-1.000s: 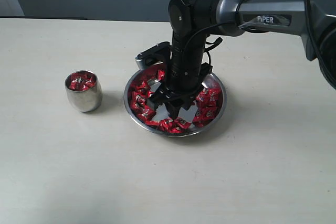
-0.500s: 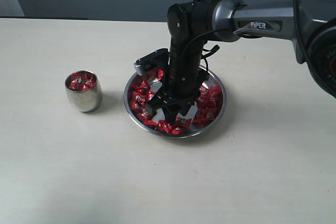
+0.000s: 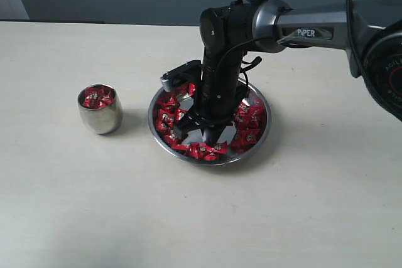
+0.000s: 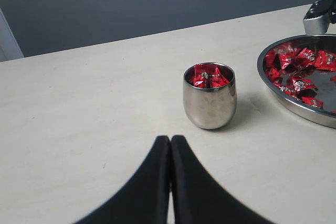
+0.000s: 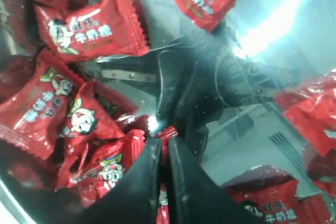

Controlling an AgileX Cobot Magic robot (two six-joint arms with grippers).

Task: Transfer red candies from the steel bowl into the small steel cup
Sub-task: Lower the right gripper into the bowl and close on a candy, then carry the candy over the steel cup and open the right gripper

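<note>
The steel bowl [image 3: 254, 149] sits mid-table with red candies [image 3: 168, 118] lying round its rim and bare, reflective metal in the middle. My right gripper [image 3: 205, 137] points down into the bowl. In the right wrist view its fingers [image 5: 152, 167] are nearly together, shut on a red candy [image 5: 164, 198] that shows between them, with more red candies [image 5: 89, 28] close by. The small steel cup [image 3: 100, 110] stands upright left of the bowl and holds a few red candies [image 4: 208, 75]. My left gripper [image 4: 170, 139] is shut and empty, well above the table just short of the cup [image 4: 209, 104].
The pale tabletop [image 3: 94, 205] runs wide around both vessels. The right arm's dark wrist and grey link [image 3: 301, 26] reach over the bowl from the right. A grey wall stands behind the table. The bowl's rim [image 4: 292, 105] shows right of the cup in the left wrist view.
My right gripper has shifted slightly left and lower in the bowl, and its fingers have drawn closer together. The cup, bowl and left gripper have not moved.
</note>
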